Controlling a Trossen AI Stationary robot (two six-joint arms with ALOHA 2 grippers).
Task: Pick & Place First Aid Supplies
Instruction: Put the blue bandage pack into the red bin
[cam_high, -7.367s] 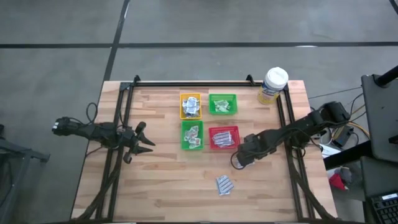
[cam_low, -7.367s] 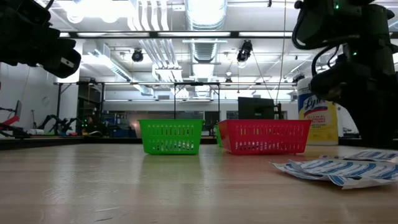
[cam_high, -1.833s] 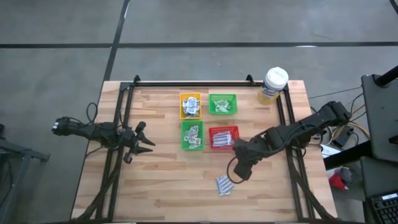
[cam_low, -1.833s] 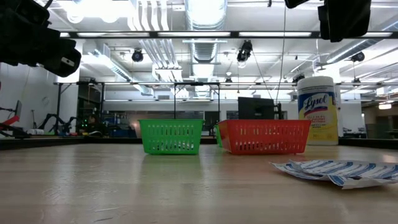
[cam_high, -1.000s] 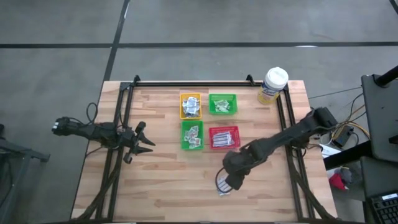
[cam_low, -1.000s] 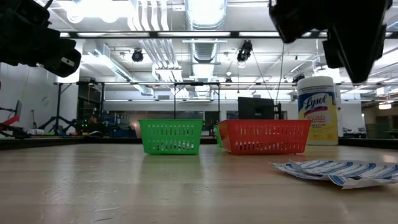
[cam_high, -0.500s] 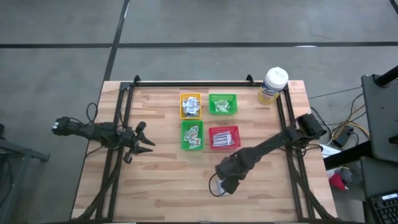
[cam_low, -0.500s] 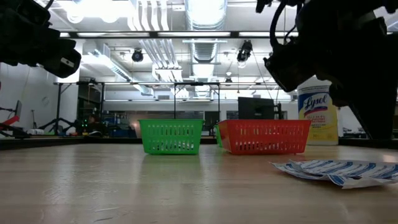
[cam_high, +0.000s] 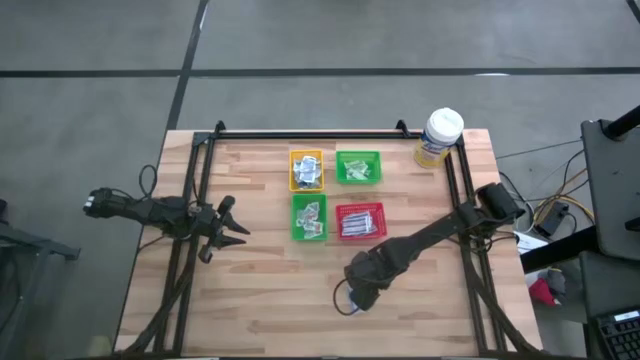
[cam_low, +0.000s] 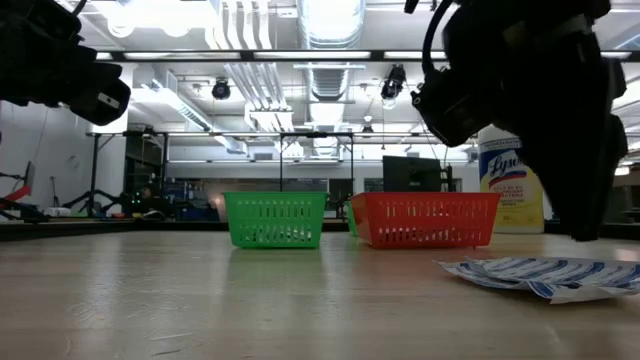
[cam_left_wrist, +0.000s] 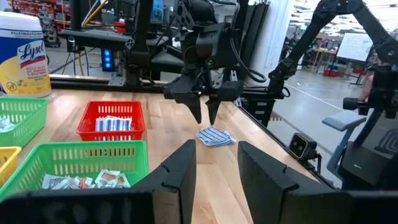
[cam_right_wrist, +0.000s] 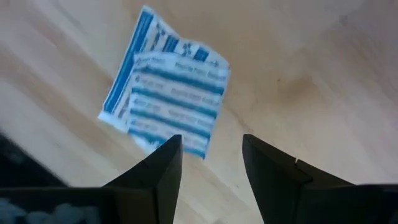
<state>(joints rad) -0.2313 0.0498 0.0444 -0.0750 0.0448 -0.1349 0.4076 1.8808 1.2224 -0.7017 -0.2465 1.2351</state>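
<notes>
The blue-and-white patterned pads (cam_right_wrist: 165, 102), a small overlapping stack, are the only first aid supplies you have left loose on the wooden table (cam_high: 260, 290); they lie flat on the bare wood, well apart from the four trays. Most of the sorting looks done: the red tray (cam_high: 359, 221) holds matching blue-striped pads, the near green tray (cam_high: 309, 218) and the yellow tray (cam_high: 306, 170) hold pale sachets, and the far green tray (cam_high: 358, 167) holds greenish strips. Your right gripper (cam_right_wrist: 208, 158) hangs directly over the loose stack, fingers part open and empty, not yet touching it. Your left gripper (cam_high: 232, 229) waits at the table's left edge, part open, holding nothing. What remains, I judge, is the descent, grasp and carry, presumably to the red tray.
</notes>
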